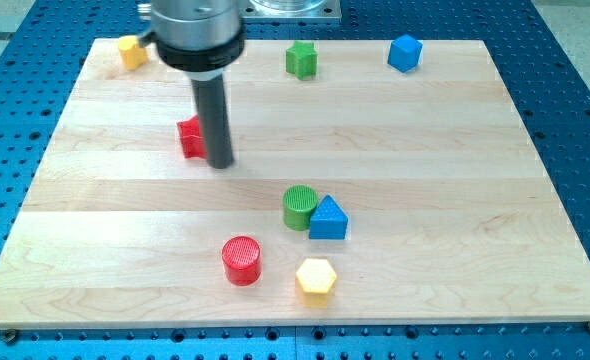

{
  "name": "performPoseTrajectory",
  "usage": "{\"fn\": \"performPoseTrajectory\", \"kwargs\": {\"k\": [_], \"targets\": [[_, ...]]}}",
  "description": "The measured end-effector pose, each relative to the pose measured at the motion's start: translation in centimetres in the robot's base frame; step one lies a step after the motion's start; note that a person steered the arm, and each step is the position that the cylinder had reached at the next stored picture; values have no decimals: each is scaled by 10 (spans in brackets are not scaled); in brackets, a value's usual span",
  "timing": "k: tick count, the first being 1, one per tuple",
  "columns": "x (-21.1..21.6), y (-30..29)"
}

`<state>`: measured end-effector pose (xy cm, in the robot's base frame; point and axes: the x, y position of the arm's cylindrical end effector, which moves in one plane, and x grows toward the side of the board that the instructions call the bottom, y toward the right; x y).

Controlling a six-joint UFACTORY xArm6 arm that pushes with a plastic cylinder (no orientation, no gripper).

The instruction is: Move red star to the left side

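The red star (189,137) lies on the wooden board (425,150) left of centre in the upper half, partly hidden behind my rod. My tip (221,163) rests on the board just to the star's right, touching or almost touching it. The rod rises to a wide dark and silver mount at the view's top.
A yellow block (131,51) sits at the top left corner, a green block (301,60) at top centre, a blue block (404,53) at top right. A green cylinder (298,207) touches a blue triangle (328,219) at centre. A red cylinder (242,260) and yellow hexagon (315,279) sit near the bottom.
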<state>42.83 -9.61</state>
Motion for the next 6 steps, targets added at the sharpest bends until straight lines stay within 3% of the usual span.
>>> {"fn": "performPoseTrajectory", "kwargs": {"k": [2, 4, 6], "targets": [[-28, 69], [-30, 15], [-7, -82]]}}
